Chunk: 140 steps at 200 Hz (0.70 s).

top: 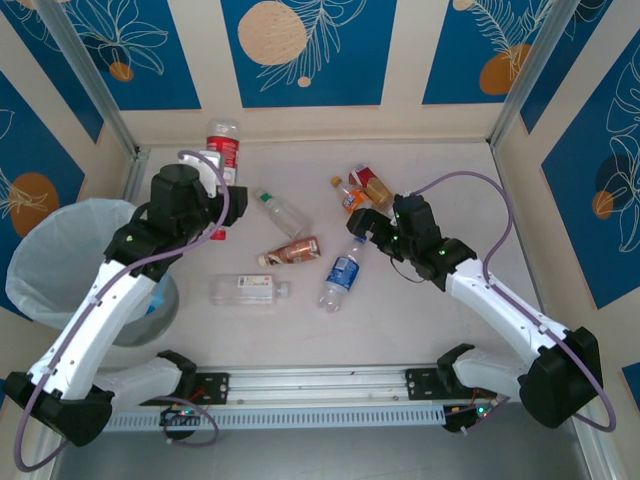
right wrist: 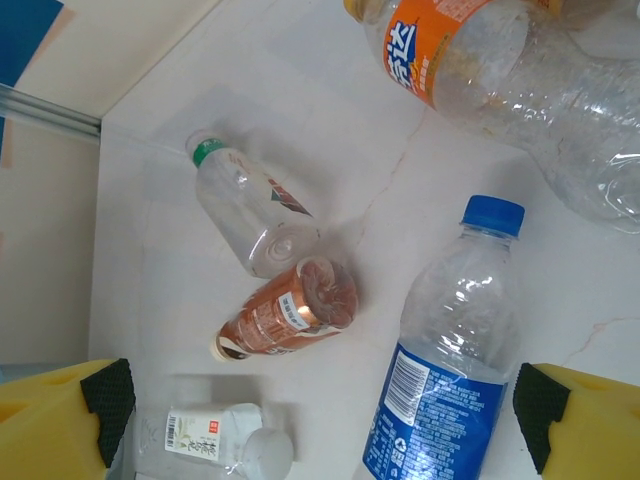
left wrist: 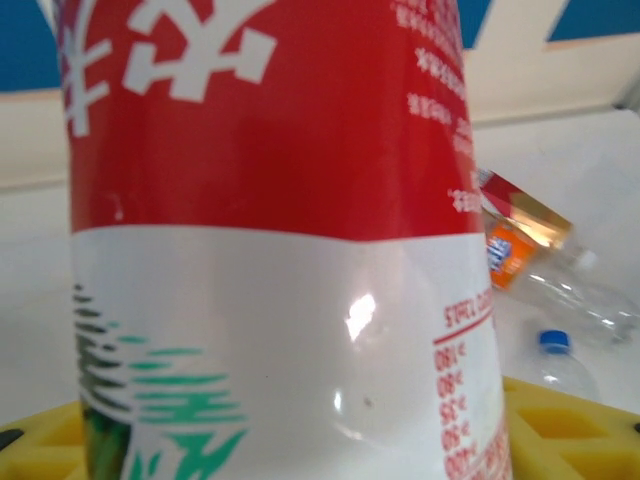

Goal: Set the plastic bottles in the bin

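a white table (top: 450, 330) fills the middle of the top view. the bin (top: 45, 245), lined with a pale bag, sits at the left edge, off the table's left side. the left gripper (left wrist: 305, 440) is clamped on the red bottle (left wrist: 260, 120), upper left of centre near the back wall; in the wrist view its yellow fingers press both sides of the label. the right gripper (right wrist: 322, 420) is spread wide, right of centre, holding nothing, above the blue bottle (right wrist: 445, 380). lying mid-frame on the table are the white-label bottle (top: 248, 290), green-capped bottle (top: 280, 212) and brown bottle (top: 293, 251). the orange bottle (top: 352, 196) and red-and-gold bottle (top: 372, 185) lie just beside each other, above the right gripper.
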Available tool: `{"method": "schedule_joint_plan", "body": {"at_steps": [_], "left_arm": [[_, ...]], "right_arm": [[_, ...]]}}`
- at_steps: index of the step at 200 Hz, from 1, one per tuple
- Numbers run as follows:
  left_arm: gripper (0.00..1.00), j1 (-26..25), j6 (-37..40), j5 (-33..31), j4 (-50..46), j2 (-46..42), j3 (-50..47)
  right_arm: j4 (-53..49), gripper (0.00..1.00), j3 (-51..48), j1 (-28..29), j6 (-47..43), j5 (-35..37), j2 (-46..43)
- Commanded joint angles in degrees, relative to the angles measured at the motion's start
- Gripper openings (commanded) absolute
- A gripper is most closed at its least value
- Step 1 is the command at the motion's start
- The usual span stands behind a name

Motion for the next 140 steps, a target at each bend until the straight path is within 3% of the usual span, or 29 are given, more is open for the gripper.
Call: {"method": "schedule_joint_plan", "body": {"at_steps": [1, 51, 85, 111, 140], "left_arm": [[0.62, 0.95, 3.55, -10.47, -2.52, -2.85, 2.83], [0.61, 3.73, 3.13, -30.06, 1.58, -10.01, 1.19], [0.60, 9.00, 2.41, -37.19, 4.51, -13.52, -2.98], [0.63, 12.17, 1.98, -48.76, 7.24, -13.81, -7.77], [0.63, 19.00, -3.51, -45.86, 9.75, -15.76, -14.34]], "right_arm": [[1.74, 1.00, 0.90, 0.52, -1.16, -1.07, 1.22], [1.87, 1.00, 2.36, 0.83, -2.42, -1.25, 3.25], [2.27, 1.00, 2.66, 0.98, -2.55, -1.14, 3.91], [2.76, 1.00, 3.09, 1.18, -2.54, -1.71, 4.43], [2.62, 0.99, 3.46, 1.59, -2.42, -1.95, 4.71]]}}
